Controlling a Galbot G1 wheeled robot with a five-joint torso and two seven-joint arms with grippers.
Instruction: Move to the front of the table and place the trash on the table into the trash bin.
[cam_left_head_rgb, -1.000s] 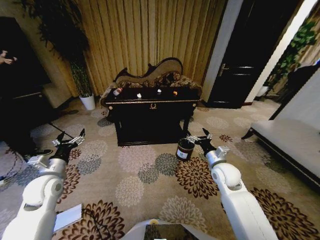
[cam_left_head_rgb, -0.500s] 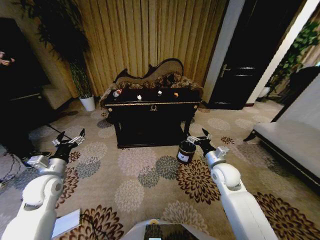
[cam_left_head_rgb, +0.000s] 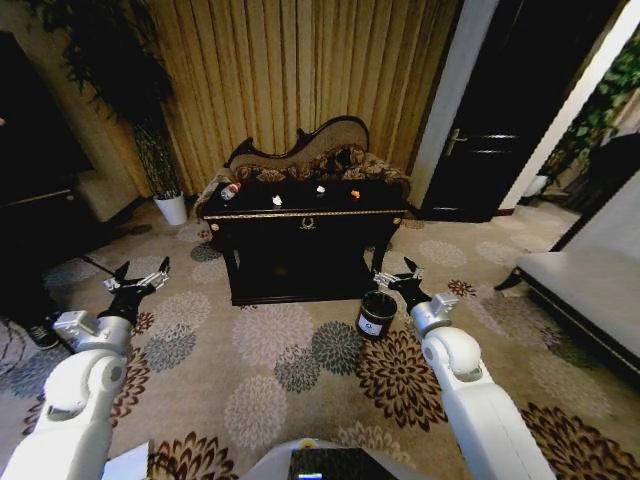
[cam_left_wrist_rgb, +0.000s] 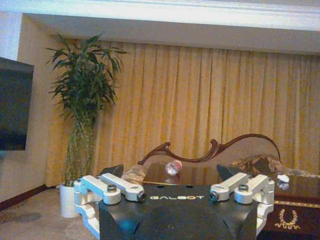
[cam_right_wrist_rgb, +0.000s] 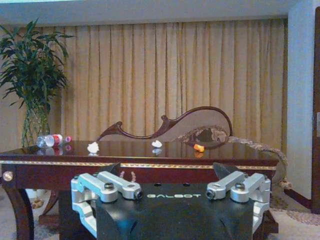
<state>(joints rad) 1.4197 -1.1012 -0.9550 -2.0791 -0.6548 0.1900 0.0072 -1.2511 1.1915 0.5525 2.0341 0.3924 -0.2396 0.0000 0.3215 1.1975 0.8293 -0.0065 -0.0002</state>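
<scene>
The black table (cam_left_head_rgb: 300, 213) with gold trim stands ahead against a carved sofa. On its top lie the trash items: a clear bottle (cam_left_head_rgb: 230, 189) with a red cap at the left end, two white paper scraps (cam_left_head_rgb: 277, 199) (cam_left_head_rgb: 320, 189) and an orange piece (cam_left_head_rgb: 353, 194). The dark trash bin (cam_left_head_rgb: 375, 313) stands on the carpet by the table's right front leg. My right gripper (cam_left_head_rgb: 398, 272) hovers open just above and right of the bin. My left gripper (cam_left_head_rgb: 140, 275) is open, low at the left. The right wrist view shows the bottle (cam_right_wrist_rgb: 50, 140), a scrap (cam_right_wrist_rgb: 93, 147) and the orange piece (cam_right_wrist_rgb: 199, 147).
A carved-back sofa (cam_left_head_rgb: 320, 155) sits behind the table, before gold curtains. A white plant pot (cam_left_head_rgb: 172, 207) with a tall plant stands at the left. A dark door (cam_left_head_rgb: 490, 110) is at the right, and a pale bench (cam_left_head_rgb: 590, 290) lies along the right side. Patterned carpet lies between.
The whole view has shifted as the camera moved; the table and bin now sit a little lower and nearer in the picture. Both arms hold the same pose.
</scene>
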